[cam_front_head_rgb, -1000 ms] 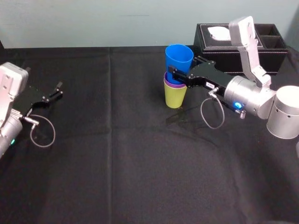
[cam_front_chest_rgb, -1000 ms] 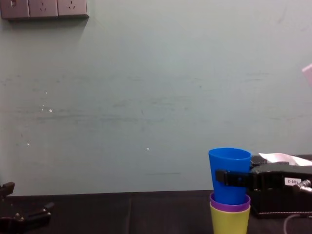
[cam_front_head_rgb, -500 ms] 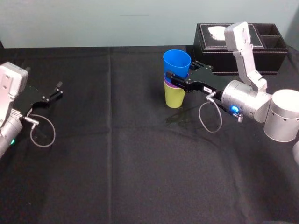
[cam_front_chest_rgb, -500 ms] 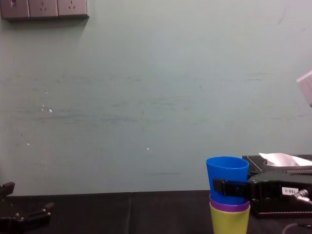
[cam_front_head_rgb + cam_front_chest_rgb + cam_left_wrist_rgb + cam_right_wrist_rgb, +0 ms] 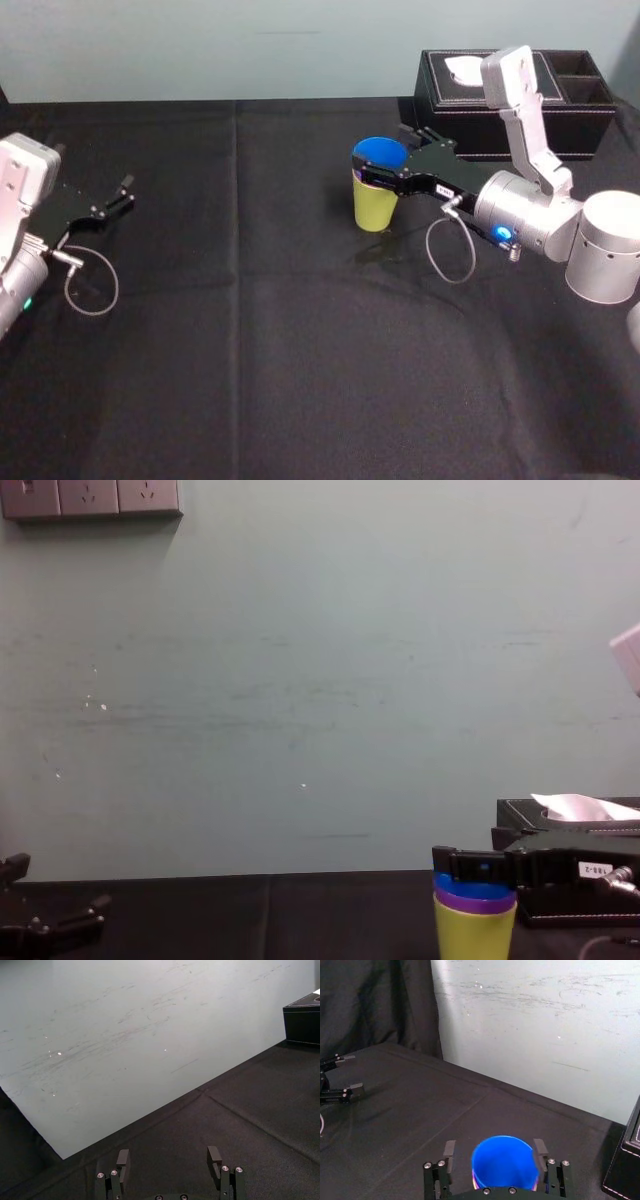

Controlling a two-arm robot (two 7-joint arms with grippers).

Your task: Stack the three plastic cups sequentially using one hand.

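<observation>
The three plastic cups stand nested near the middle of the black table. The yellow-green cup (image 5: 374,208) is at the bottom, a thin rim of the purple cup (image 5: 475,903) shows above it, and the blue cup (image 5: 378,153) sits deep inside. My right gripper (image 5: 386,153) hovers at the blue cup's rim, open, with one finger on either side. In the right wrist view the blue cup (image 5: 505,1162) sits between the fingers (image 5: 449,1150) with a gap on one side. My left gripper (image 5: 124,193) rests open at the far left, away from the cups.
A black tissue box (image 5: 520,110) stands at the back right, just behind my right arm, and it also appears in the chest view (image 5: 575,905). A pale wall closes the table's far side. Bare black cloth stretches in front of the stack and to its left.
The blue cup has dropped from partway inside the purple cup to deep inside it. My right gripper's fingers have spread apart and let it go. The left arm has not moved.
</observation>
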